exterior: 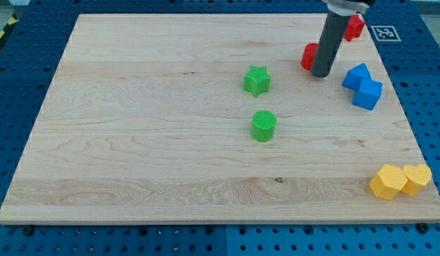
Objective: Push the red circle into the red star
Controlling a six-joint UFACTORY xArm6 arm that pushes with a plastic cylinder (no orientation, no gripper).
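My tip (321, 73) rests on the board at the view's upper right. A red block (309, 55), likely the red circle, sits just to the left of the rod and is partly hidden by it; it looks to be touching the rod. A second red block (355, 27), likely the red star, lies up and to the right near the board's top edge, also partly hidden behind the rod's upper part. The two red blocks are apart.
A green star (256, 80) and a green circle (264, 126) sit near the middle. Two blue blocks (362, 85) touch each other right of the tip. Two yellow blocks (399, 180) lie at the bottom right corner. The wooden board (134, 142) is surrounded by a blue pegboard.
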